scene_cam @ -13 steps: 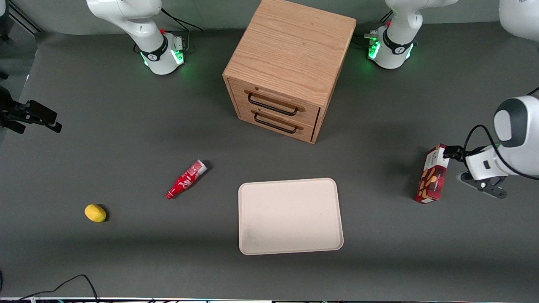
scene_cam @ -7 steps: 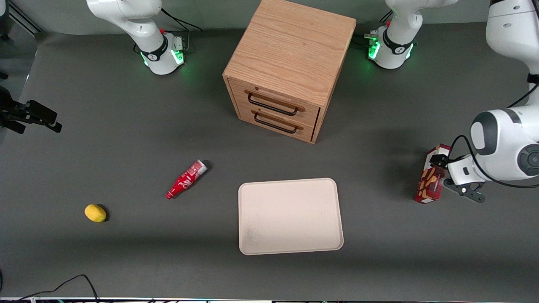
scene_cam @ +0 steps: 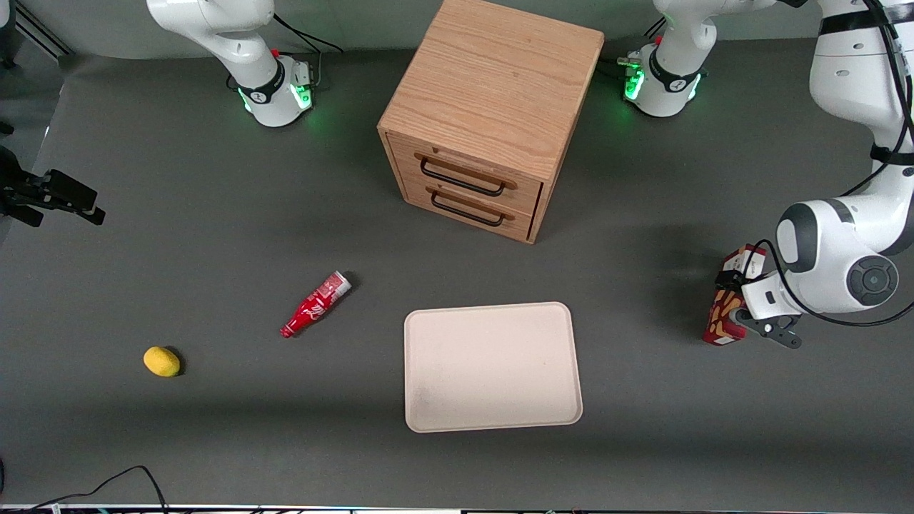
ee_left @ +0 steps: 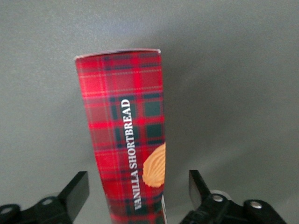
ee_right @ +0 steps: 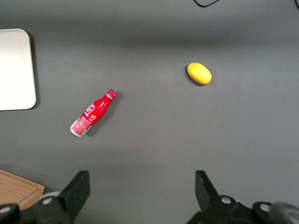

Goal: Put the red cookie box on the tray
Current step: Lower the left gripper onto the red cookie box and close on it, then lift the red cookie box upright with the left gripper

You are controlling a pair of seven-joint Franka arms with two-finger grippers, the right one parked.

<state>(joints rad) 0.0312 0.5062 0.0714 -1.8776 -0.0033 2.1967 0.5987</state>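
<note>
The red cookie box point(scene_cam: 721, 325) stands on the grey table toward the working arm's end, well apart from the tray point(scene_cam: 493, 368). Its plaid side with a tan cookie picture point(ee_left: 124, 121) is in the middle of the left wrist view. The left gripper point(scene_cam: 732, 296) is at the box's upper part and open point(ee_left: 137, 179). Its black fingers point(ee_left: 77, 191) stand on either side of the box, each with a gap to the carton. The pale beige tray lies flat, nearer the front camera than the drawer cabinet, and its corner point(ee_right: 14, 70) shows in the right wrist view.
A wooden two-drawer cabinet point(scene_cam: 493, 107) stands at the middle of the table, above the tray in the front view. A small red bottle point(scene_cam: 315, 305) lies on its side beside the tray. A yellow fruit point(scene_cam: 162, 361) lies toward the parked arm's end.
The left arm has come straight down at the box, bringing the open gripper from above it to straddle its upper part. The box, tray and other things have not moved.
</note>
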